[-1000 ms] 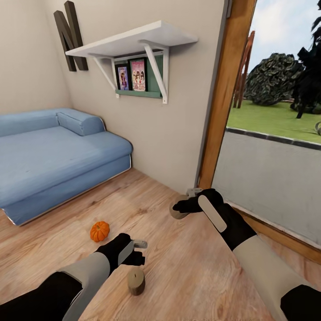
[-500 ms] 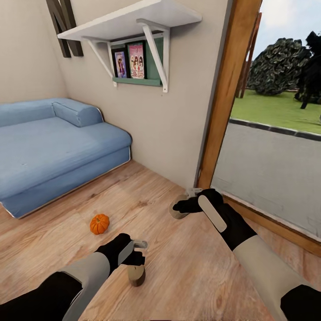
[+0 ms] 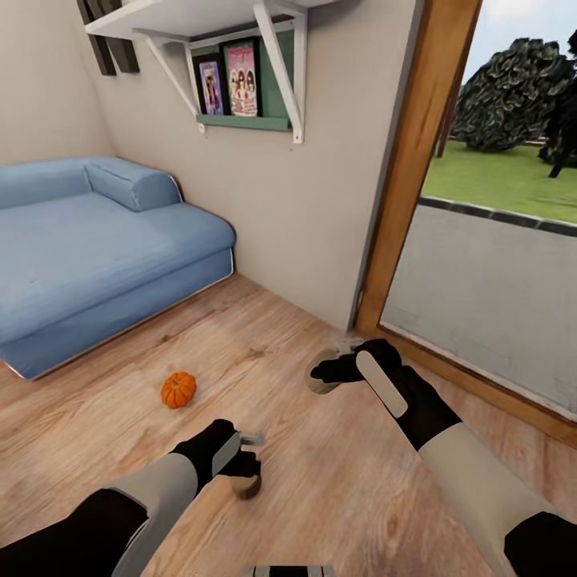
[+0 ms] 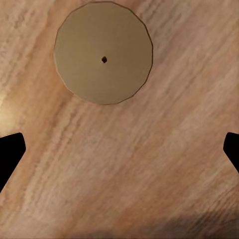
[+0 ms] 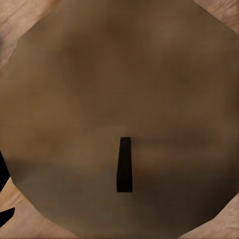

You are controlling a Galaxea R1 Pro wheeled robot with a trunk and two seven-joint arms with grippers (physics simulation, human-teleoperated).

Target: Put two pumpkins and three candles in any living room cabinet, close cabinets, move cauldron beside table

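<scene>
On the wooden floor (image 3: 320, 481) in the corner of the room, between the blue sofa (image 3: 88, 256) and the big window (image 3: 497, 240), two of the task's things are scattered. A small orange pumpkin (image 3: 178, 389) sits alone on the boards, near the foot of the sofa and well apart from both arms.

The left end effector (image 3: 250, 450) hangs just above a stubby tan candle (image 3: 246, 486) standing upright on the floor. From the left wrist camera the candle's pale round top and tiny wick (image 4: 103, 52) lie ahead of the fingers, whose dark tips (image 4: 10, 152) sit far out at either edge with bare floor between them: spread wide and gripping nothing.

The right end effector (image 3: 343, 353) is holding a second candle (image 3: 322, 373) close to the window's wooden frame (image 3: 409, 176). The right wrist camera looks straight down at that candle's brown top and dark wick (image 5: 124, 164) from very close.

Up on the wall, a white bracketed shelf (image 3: 224, 16) has a green ledge (image 3: 244, 122) beneath it holding two upright picture cards (image 3: 228, 80).
</scene>
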